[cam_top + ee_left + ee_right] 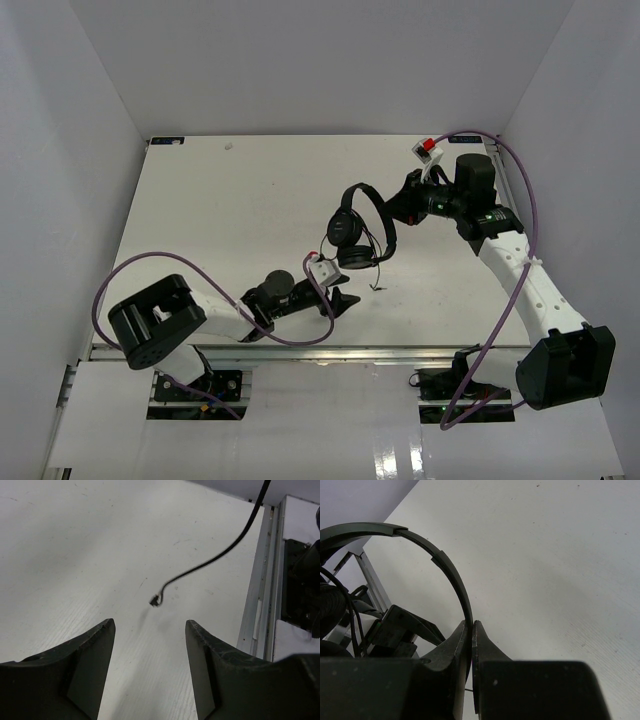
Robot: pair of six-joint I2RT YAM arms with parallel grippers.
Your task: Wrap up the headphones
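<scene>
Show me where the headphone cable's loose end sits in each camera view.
Top: cable end near centre, right of the left gripper.
Left wrist: mid-frame, just beyond the open left gripper.
Right wrist: not visible; the shut right gripper pinches the headband.
Shared landmark: table-edge metal rail.

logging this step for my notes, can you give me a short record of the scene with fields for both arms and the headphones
right tool: shut on the headband of the headphones
left tool: open, holding nothing
cable end: hangs free, just ahead of the left tool, close to the table
headphones pose: arch uppermost, earcups below it
</scene>
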